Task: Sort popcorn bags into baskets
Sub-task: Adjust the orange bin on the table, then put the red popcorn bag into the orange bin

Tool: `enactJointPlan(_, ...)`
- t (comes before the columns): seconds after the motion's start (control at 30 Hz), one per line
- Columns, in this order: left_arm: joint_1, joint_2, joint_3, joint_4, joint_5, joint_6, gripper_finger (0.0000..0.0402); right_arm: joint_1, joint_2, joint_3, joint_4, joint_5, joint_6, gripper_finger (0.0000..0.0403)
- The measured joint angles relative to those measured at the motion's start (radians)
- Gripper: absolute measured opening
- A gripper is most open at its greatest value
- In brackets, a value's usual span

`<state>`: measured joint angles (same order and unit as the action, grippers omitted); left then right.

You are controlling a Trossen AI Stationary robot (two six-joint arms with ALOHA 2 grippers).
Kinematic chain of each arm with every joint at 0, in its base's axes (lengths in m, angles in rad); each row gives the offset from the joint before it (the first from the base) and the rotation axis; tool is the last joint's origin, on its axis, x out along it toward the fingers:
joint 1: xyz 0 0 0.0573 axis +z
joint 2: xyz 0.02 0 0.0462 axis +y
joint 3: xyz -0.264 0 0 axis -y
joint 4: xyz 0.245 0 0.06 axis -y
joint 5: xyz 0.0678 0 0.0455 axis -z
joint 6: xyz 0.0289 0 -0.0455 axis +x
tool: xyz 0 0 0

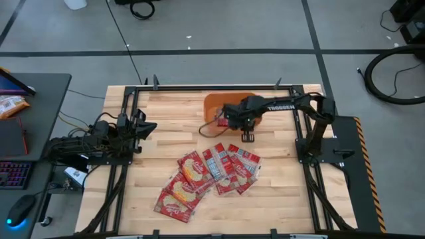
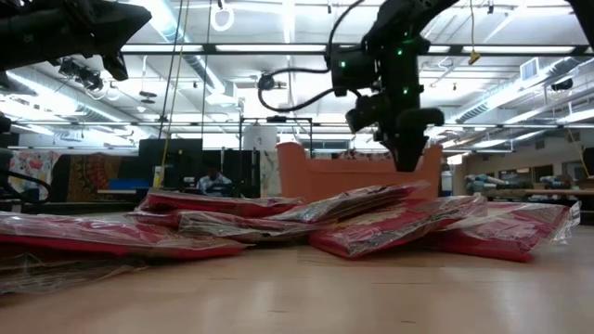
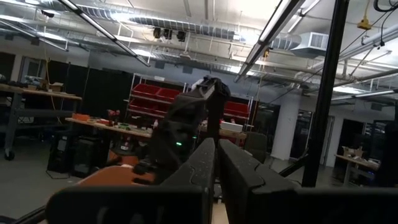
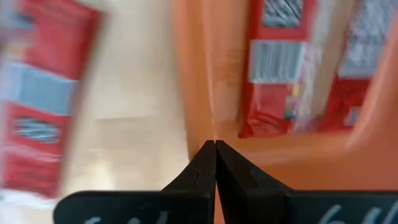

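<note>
Several red popcorn bags lie overlapping on the table's near middle, and they show as a low heap in the low view. The orange basket stands at the far middle, partly under my right arm. The right wrist view shows one red bag lying inside the basket and a blurred bag on the table. My right gripper is shut, points down and hangs by the basket's near wall, above the heap. My left gripper is shut and waits level at the table's left side.
Bare wood lies between the basket and the heap, and along the table's near edge. A black frame runs around the table. A side desk with a keyboard and an orange-and-white snack bag stands off the table's left.
</note>
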<state>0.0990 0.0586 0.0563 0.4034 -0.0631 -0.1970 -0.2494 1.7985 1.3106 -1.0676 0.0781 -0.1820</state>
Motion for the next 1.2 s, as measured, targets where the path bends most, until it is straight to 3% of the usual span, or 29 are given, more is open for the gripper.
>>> enactJointPlan(0.27, 0.000, 0.000, 0.000, -0.001, 0.000, -0.001, 0.0025, 0.157, -0.003, 0.099, -0.084, 0.227, 0.120, 0.0011)
enactJointPlan(0.43, 0.000, 0.000, 0.000, -0.002, 0.000, 0.000, 0.0025, 0.312, -0.004, 0.113, 0.026, 0.172, 0.013, 0.0016)
enactJointPlan(0.63, 0.000, 0.000, 0.000, -0.004, 0.000, -0.001, 0.0025, 0.484, -0.004, 0.101, 0.319, 0.056, -0.064, 0.0026)
enactJointPlan(0.77, 0.000, 0.000, 0.000, -0.005, 0.000, -0.009, 0.0025, 0.565, 0.016, 0.101, 0.395, 0.050, -0.013, 0.0069)
enactJointPlan(1.0, 0.000, 0.000, 0.000, 0.005, 0.000, -0.046, 0.0025, 0.692, 0.144, 0.100, 0.440, 0.215, 0.056, 0.0162)
enactJointPlan(1.2, 0.000, 0.000, 0.000, 0.009, 0.000, -0.046, 0.0025, 0.718, 0.214, 0.101, 0.426, 0.305, 0.050, 0.0186)
